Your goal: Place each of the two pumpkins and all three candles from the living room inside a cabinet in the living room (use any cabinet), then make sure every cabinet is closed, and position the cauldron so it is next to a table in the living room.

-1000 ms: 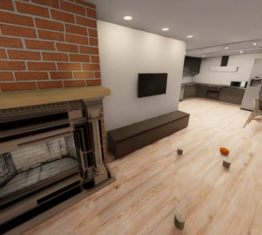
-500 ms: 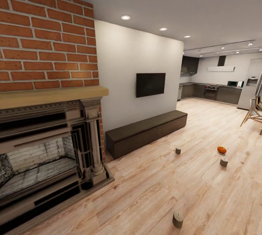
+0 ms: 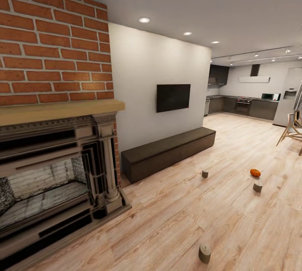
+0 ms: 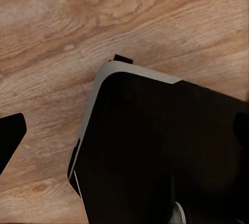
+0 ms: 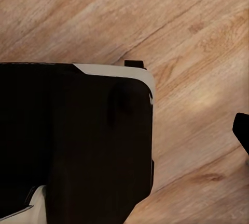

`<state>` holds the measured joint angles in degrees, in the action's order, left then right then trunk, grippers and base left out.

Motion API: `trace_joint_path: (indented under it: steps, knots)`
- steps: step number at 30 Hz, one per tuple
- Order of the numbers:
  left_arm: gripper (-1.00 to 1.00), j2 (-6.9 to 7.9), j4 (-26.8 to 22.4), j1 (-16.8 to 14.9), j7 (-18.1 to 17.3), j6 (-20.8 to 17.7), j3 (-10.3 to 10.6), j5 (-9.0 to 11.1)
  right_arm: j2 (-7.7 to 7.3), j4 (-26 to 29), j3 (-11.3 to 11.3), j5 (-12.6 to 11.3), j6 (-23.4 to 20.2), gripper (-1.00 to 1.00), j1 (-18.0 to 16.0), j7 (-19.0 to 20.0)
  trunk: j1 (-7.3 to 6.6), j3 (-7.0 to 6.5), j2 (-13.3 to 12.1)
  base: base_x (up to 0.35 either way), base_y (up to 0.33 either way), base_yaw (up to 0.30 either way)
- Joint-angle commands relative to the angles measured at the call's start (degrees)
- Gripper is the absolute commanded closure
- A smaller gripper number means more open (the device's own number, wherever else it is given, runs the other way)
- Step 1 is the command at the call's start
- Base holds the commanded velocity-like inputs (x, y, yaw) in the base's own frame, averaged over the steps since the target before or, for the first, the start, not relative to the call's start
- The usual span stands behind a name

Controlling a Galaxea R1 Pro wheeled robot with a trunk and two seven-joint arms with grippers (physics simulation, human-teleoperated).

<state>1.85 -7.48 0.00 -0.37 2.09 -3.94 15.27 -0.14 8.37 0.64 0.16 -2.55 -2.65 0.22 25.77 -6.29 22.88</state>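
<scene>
From the head camera, the long low dark-brown cabinet [image 3: 170, 152] sits against the white wall under a wall-mounted television [image 3: 173, 97], its long axis running along the wall toward the kitchen [image 3: 245, 105] at the far end; its fronts look shut. On the pale wood floor [image 3: 176, 220] stand three candles, all upright: the nearest candle [image 3: 204, 253] low in the view, the middle candle [image 3: 205, 173] just in front of the cabinet's far half, and the far candle [image 3: 257, 187] off to the right. One orange pumpkin [image 3: 255, 172] rests just beyond that far candle, close to it but apart. A stone fireplace [image 3: 56, 179] with a brick chimney breast [image 3: 54, 45] takes up the left side, and a wooden chair [image 3: 290, 130] stands at the right edge.

The left wrist camera looks down at floorboards [image 4: 62, 37] and a dark body panel of the robot [image 4: 166, 151]; a black tip [image 4: 10, 135] pokes in at one edge. Whether the left pincer is wide or narrow I cannot tell, and nothing is seen held.

The right wrist camera gives much the same: wood planks [image 5: 197, 42], a dark robot panel [image 5: 72, 141], and a black tip [image 5: 243, 130] at the edge. The right pincer's opening cannot be judged either.
</scene>
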Motion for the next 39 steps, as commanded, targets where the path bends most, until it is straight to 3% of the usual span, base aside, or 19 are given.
trace_joint_path:
  steps: [1,16,24,39]
  knots:
    - [-1.00,-0.02,0.0,0.0,0.0,0.1,-0.4,0.3,-0.03,0.1,0.0,0.0,-0.3,-1.00,0.0,0.0,0.02,0.02,0.0,0.000,0.000,-0.130]
    - [-1.00,0.08,0.0,0.0,0.2,0.1,-0.8,1.2,-0.13,0.3,-0.1,-0.1,-0.3,-1.00,0.0,0.1,0.02,0.02,0.0,0.000,0.000,-0.262]
    - [-1.00,0.11,-0.2,0.0,0.2,0.1,-2.6,1.6,-0.13,0.3,-0.1,-0.1,-0.3,-1.00,0.0,0.1,0.02,0.02,0.0,0.000,0.000,-0.214]
    - [-1.00,0.01,-2.6,0.0,0.0,0.1,-2.4,1.3,-0.13,0.3,-0.1,-0.1,-0.3,-1.00,0.0,0.1,0.02,0.02,0.0,0.000,0.000,-0.256]
